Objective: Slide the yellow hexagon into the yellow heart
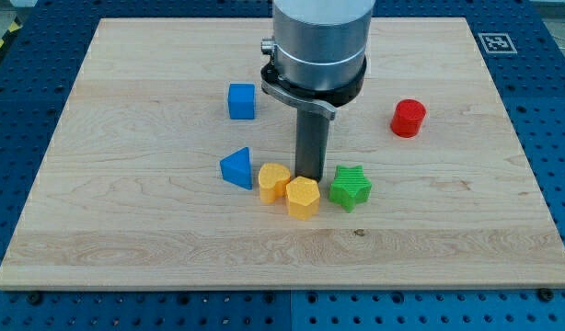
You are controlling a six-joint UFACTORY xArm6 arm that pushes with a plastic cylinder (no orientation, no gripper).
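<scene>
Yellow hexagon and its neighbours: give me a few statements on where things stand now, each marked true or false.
1. The yellow hexagon touches the yellow heart. True.
2. My tip is at the view's bottom side of the hexagon. False: it stands just above the hexagon, toward the view's top.
3. The green star lies to the view's right of the hexagon. True.
4. The red cylinder sits between the heart and the blue triangle. False: it stands alone at the view's upper right.
5. The blue cube is nearer the view's top than the triangle. True.
</scene>
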